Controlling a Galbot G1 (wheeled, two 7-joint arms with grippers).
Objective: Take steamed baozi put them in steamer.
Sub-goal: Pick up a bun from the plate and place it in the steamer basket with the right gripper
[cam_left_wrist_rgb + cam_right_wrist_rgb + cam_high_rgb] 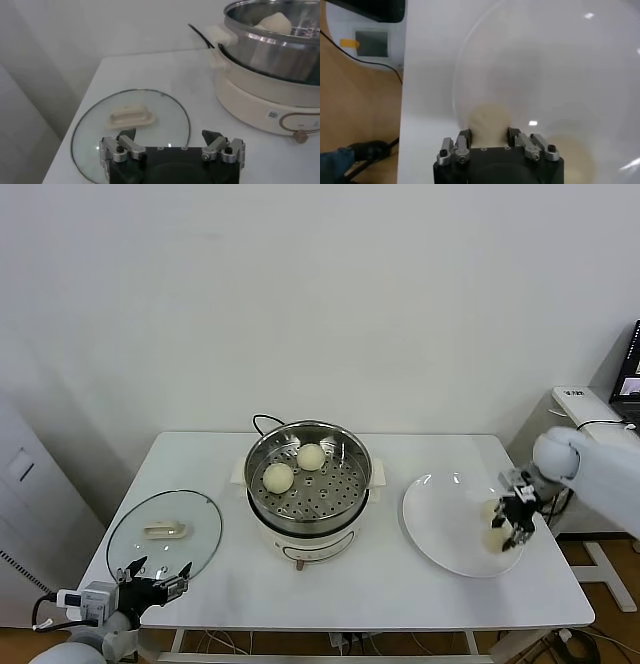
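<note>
The shiny steamer (308, 446) stands mid-table on its cream base, with two baozi (278, 477) (311, 457) inside. On the white plate (440, 519) to the right lie two more baozi (489, 509) (494, 540). My right gripper (505, 526) is down at the plate's right side. In the right wrist view that gripper (489, 134) is shut on one baozi (490, 117), and the other baozi (575, 155) lies beside it on the plate (555, 65). My left gripper (155, 576) waits open at the table's front left corner, nothing between its fingers (170, 137).
A round glass lid (165, 529) with a cream handle (131, 117) lies flat at the table's left, just ahead of the left gripper. The steamer (270, 45) and its base (260, 100) sit beside it. A black cord (262, 422) trails behind the steamer.
</note>
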